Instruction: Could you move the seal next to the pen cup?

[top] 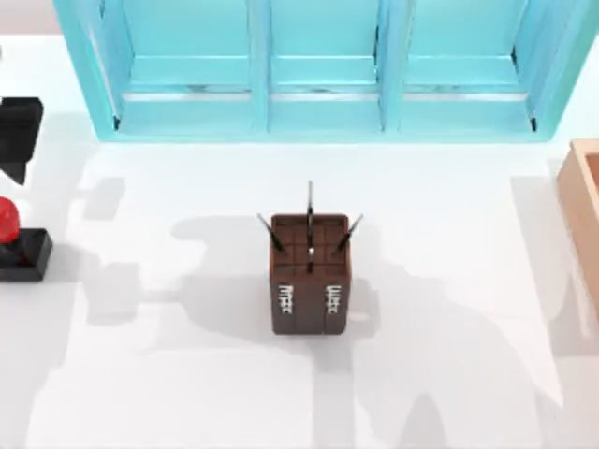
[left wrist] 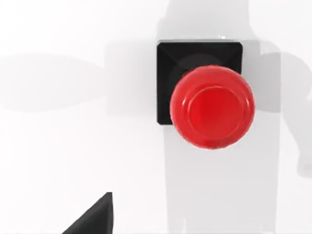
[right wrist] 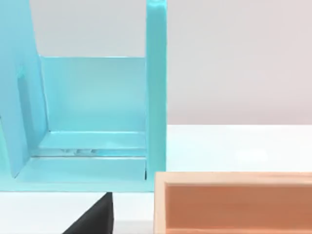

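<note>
The seal, a glossy red round knob on a black square base, stands upright on the white table at the far left edge. In the left wrist view the seal appears from above, free of any grip. My left gripper hangs just behind the seal, above the table; one black fingertip shows well off to the side, so it stands open and holds nothing. The pen cup, a tall dark-brown square box with thin pens sticking out, stands at the table's middle. A fingertip of my right gripper shows the same way near the tan tray.
A teal shelf unit with open compartments runs along the back of the table. A tan wooden tray lies at the right edge, and its rim is close to my right arm. White table lies between seal and pen cup.
</note>
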